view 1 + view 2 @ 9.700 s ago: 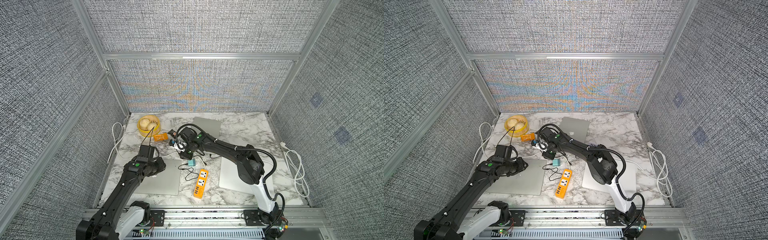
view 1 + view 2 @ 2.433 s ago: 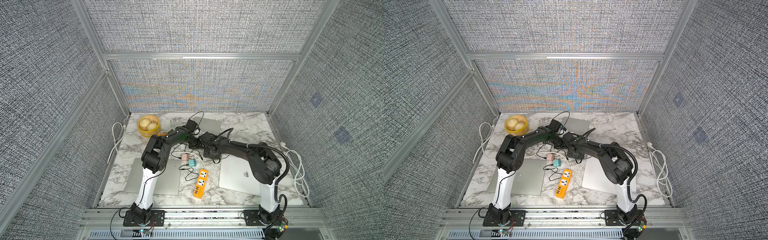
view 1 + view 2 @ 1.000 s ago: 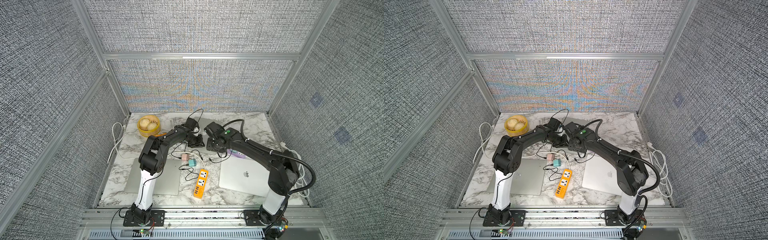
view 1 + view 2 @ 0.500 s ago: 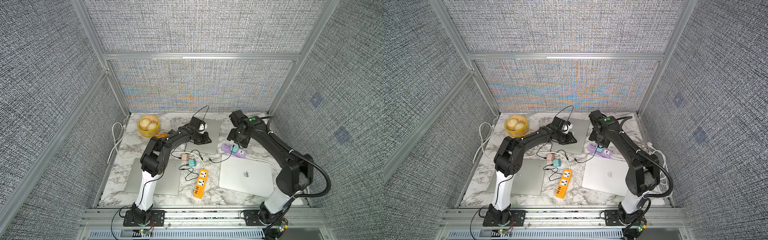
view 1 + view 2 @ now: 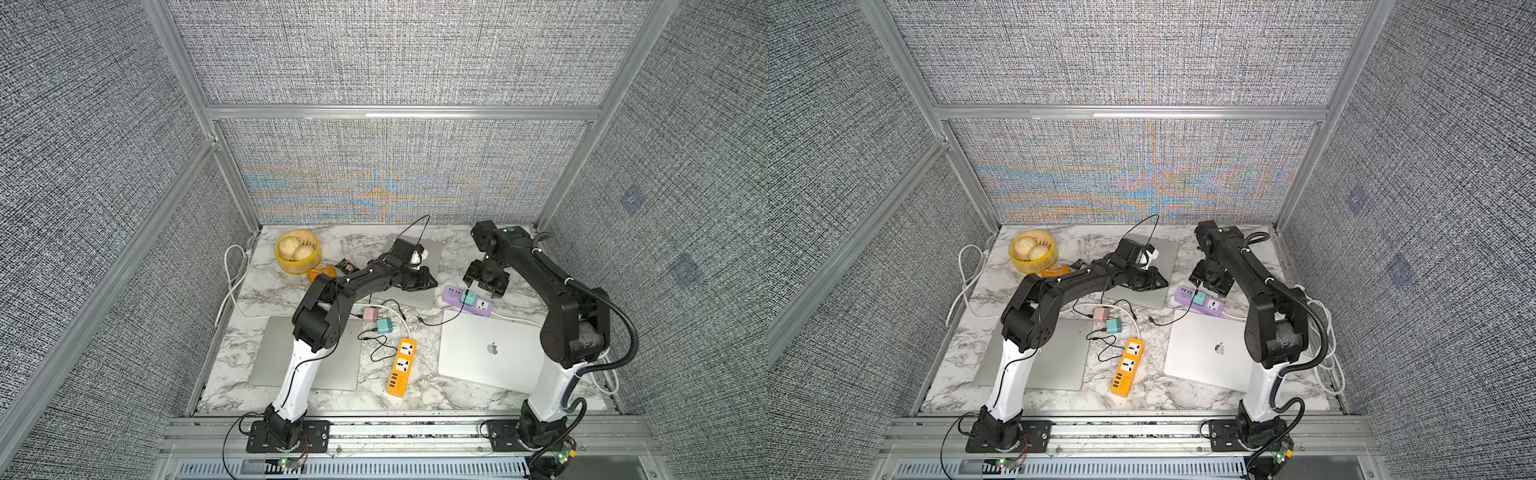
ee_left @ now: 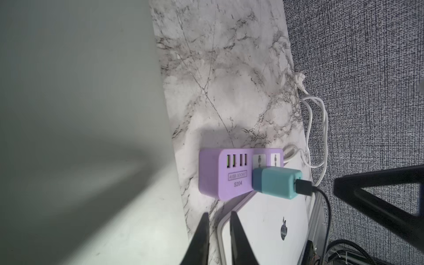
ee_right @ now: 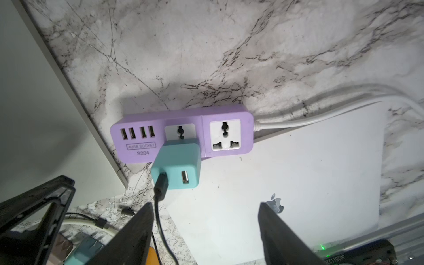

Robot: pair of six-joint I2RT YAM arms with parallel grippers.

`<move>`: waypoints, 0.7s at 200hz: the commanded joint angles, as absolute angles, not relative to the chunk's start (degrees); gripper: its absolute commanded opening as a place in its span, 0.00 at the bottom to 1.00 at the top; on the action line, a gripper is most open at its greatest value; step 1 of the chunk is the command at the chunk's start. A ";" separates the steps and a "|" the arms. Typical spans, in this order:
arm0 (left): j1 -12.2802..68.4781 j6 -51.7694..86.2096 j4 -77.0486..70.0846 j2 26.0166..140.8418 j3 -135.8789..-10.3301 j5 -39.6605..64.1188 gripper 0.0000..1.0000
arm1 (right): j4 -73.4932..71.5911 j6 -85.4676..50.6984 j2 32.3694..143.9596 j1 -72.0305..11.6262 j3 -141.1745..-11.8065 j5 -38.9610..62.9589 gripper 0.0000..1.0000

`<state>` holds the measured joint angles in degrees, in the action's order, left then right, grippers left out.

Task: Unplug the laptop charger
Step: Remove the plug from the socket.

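The teal laptop charger (image 5: 468, 298) (image 7: 176, 167) sits plugged into a purple power strip (image 5: 453, 296) (image 7: 227, 119) at the back right of the marble table. Its black cable (image 7: 160, 190) runs to a loose end (image 5: 419, 319) on the marble beside the laptop with the logo (image 5: 490, 349). My right gripper (image 5: 485, 286) (image 7: 206, 206) hangs open just above the strip and holds nothing. My left gripper (image 5: 430, 281) (image 6: 219, 213) lies low over the back laptop (image 5: 432, 249), slightly open and empty, its tips pointing at the strip (image 6: 213, 176).
A third laptop (image 5: 270, 353) lies front left under the left arm. An orange power strip (image 5: 401, 368) with pink (image 5: 370, 313) and teal (image 5: 384, 326) plugs and thin cables lies mid-table. A yellow bun basket (image 5: 297, 251) stands back left. White cords (image 5: 606, 374) run along the right edge.
My right arm swung from the table's middle to the back right and its jaws widened above the purple strip. My left gripper slid right across the back laptop, closing partway.
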<state>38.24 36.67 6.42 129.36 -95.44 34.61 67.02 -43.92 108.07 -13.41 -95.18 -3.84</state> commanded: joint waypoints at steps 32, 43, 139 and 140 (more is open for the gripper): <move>39.10 37.66 3.62 130.50 -96.20 35.89 0.18 | 68.14 -40.98 111.97 -13.03 -97.04 -0.79 0.74; 39.38 37.77 3.60 130.83 -96.39 36.01 0.18 | 67.91 -40.88 112.40 -12.93 -97.25 -0.75 0.74; 40.78 40.84 2.46 135.93 -101.88 37.78 0.18 | 65.13 -41.33 115.09 -12.98 -96.34 1.12 0.68; 40.78 40.90 2.50 135.99 -101.92 37.74 0.18 | 65.13 -41.27 115.07 -12.99 -96.33 1.09 0.68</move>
<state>40.69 39.70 3.99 134.78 -100.60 36.40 65.65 -41.28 115.18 -12.95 -97.06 0.05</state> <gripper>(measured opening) 0.180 0.692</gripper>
